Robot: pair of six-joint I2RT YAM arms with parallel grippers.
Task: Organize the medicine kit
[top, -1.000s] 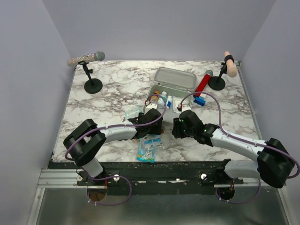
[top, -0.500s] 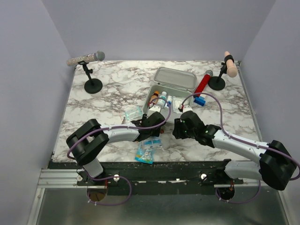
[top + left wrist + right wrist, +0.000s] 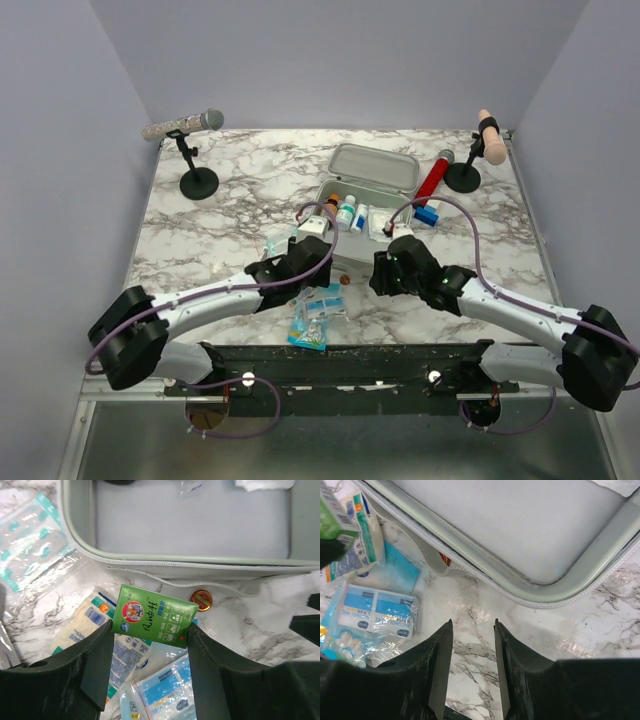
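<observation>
1. We count one medicine kit (image 3: pixel 375 170), lid open, mid-table just beyond both grippers.
2. Left gripper (image 3: pixel 150 628): clamped on one green box (image 3: pixel 152 616).
3. Right gripper (image 3: pixel 472 626): jaws apart over bare marble (image 3: pixel 470 605).
4. One round red tin (image 3: pixel 201 598) lies beside the kit's near wall.

Bare near floor in the medicine kit (image 3: pixel 190 527), open from above; bottles (image 3: pixel 345 212) crowd its far left corner. Loose packets (image 3: pixel 315 318) clutter the surface (image 3: pixel 210 240) just before its front wall; the marble farther left is free.
</observation>
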